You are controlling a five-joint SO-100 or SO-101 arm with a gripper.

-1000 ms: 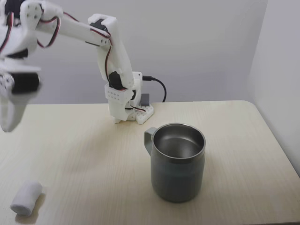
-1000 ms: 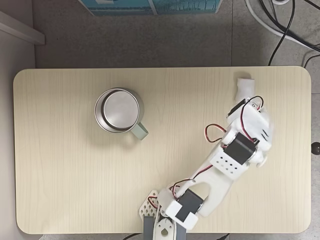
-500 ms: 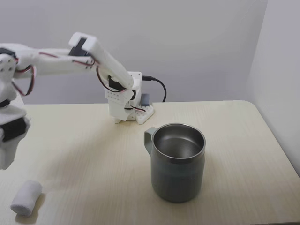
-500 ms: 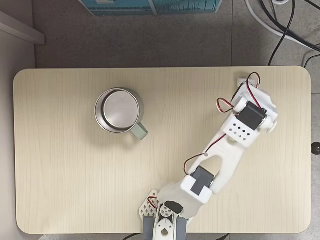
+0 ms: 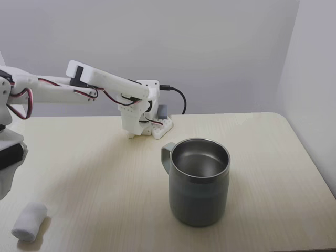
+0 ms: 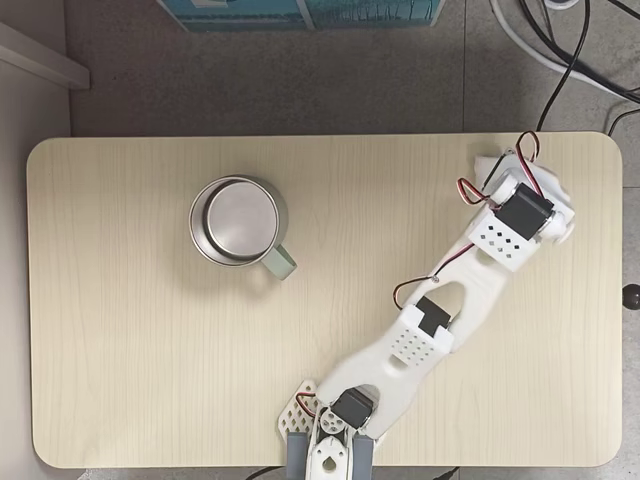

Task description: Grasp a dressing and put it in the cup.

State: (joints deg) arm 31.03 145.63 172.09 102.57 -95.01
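The cup (image 5: 199, 181), a grey-green metal mug with a shiny steel rim, stood upright on the table (image 5: 273, 173) with nothing inside it; in the fixed view from above its bare steel bottom (image 6: 236, 220) showed, and its handle (image 6: 279, 262) pointed toward the lower right of that picture. The dressing (image 5: 30, 221), a small white roll of soft fabric, lay on its side near the front left corner in the front fixed view, well apart from the cup. From above only a sliver of the roll (image 6: 486, 161) showed near the upper right edge of the tabletop, the rest covered by the arm's wrist. The white arm (image 6: 440, 320) reached from its base (image 5: 144, 121) at the table's edge out over that corner, with red wires along it. The gripper (image 5: 6, 176) hung just above and beside the roll at the left edge of the front view, cut off by the frame, so I could not tell how far its jaws were parted, and it did not appear to hold anything. The table was pale wood-grain with rounded corners, set against plain grey-white walls; a black cable (image 5: 177, 97) ran from the base, and more black cables (image 6: 570, 50) lay on the grey floor beyond.
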